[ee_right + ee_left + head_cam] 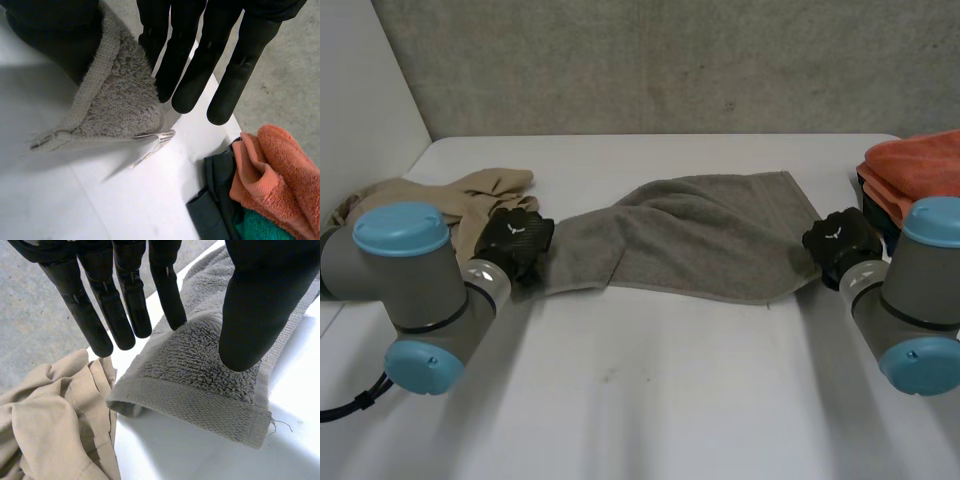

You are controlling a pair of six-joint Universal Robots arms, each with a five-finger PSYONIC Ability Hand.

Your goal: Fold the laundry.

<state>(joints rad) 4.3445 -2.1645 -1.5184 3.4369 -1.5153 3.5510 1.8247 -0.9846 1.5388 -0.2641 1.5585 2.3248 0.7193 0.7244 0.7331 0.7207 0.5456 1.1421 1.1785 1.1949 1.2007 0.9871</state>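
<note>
The left hand (255,300) is open around one end of the grey towel (700,235) and the right hand pinches the other. The white table (650,400) lies under their fingers. A grey wall (670,60) stands past them.

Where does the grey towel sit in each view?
Head view: grey towel stretched between left hand and right hand.
Left wrist view: its corner between the open thumb and fingers, beside the tan cloth.
Right wrist view: its corner pinched against the thumb, near the orange towel.
Shared landmark: white table.
</note>
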